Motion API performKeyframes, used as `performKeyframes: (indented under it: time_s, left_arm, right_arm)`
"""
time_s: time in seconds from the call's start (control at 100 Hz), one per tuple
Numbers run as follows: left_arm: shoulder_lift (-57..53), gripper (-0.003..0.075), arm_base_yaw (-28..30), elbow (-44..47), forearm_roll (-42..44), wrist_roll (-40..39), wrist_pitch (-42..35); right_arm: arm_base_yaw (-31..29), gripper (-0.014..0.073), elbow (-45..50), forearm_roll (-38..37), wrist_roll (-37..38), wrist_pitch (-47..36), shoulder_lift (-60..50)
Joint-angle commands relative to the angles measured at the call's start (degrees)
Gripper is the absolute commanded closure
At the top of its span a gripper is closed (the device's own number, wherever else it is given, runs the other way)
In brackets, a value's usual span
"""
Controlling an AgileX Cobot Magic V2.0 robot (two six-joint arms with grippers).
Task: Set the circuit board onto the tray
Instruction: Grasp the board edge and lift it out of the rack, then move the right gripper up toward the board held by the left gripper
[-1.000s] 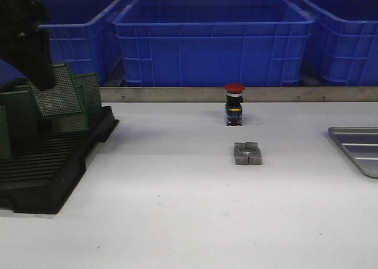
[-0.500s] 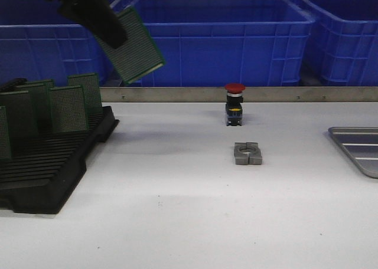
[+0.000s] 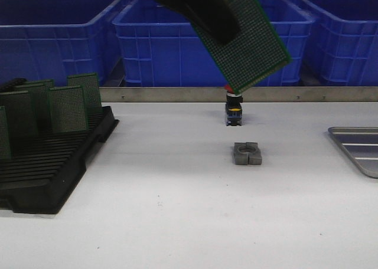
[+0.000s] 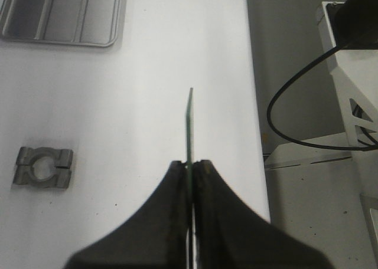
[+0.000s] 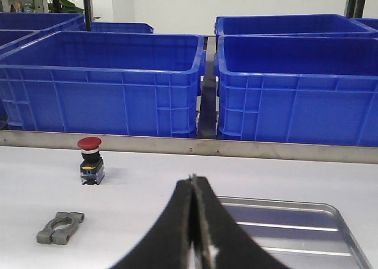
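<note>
Board point(image 3: 251, 45) gripped by left gripper point(image 4: 190, 169); right gripper point(image 5: 193, 189) clenched empty. Carry toward tray point(image 3: 357, 148), lower right; lay flat.

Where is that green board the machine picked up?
In the front view, the circuit board hangs mid-air, gripped by the left tool, above the red push button.

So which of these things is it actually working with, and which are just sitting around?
Part of the job:
- circuit board, held in the left gripper
- tray, at the table's right edge

Just lying about:
- black rack with other boards
- red push button
- grey metal clamp
- blue bins
- right gripper, shut and empty
</note>
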Motion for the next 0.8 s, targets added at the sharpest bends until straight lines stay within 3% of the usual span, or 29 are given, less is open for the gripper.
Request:
performKeyframes:
  time_s: [0.0, 0.1, 0.22, 0.46, 0.67, 0.79]
  left_arm:
    - [-2.89, 0.0739, -0.80, -2.00, -3.69, -0.67, 2.59]
    - [-2.93, 0.0739, -0.80, -2.00, -4.08, -0.67, 2.55]
    - [-2.93, 0.0739, -0.80, -2.00, -4.24, -0.67, 2.55]
    - [-2.85, 0.0739, -0.80, -2.00, -4.24, -0.67, 2.55]
    - [-2.85, 0.0739, -0.80, -2.00, -4.24, -0.67, 2.55]
    - [-2.85, 0.0739, -0.80, -2.00, -4.24, -0.67, 2.55]
  right_arm:
    - [0.14, 0.0662, -0.71, -0.53, 0.00, -6.40, -0.72]
    - [0.14, 0.0662, -1.14, 1.11, 1.75, -7.58, -0.72]
    - [0.14, 0.0662, -4.86, 3.44, 3.85, -2.32, -0.72]
    - [0.14, 0.0662, -21.46, 7.76, 3.86, 21.42, 0.80]
    - [0.14, 0.0662, -35.16, 7.94, 3.86, 40.57, 12.81]
    - [0.14, 0.0662, -40.24, 9.53, 3.86, 46.23, 20.23]
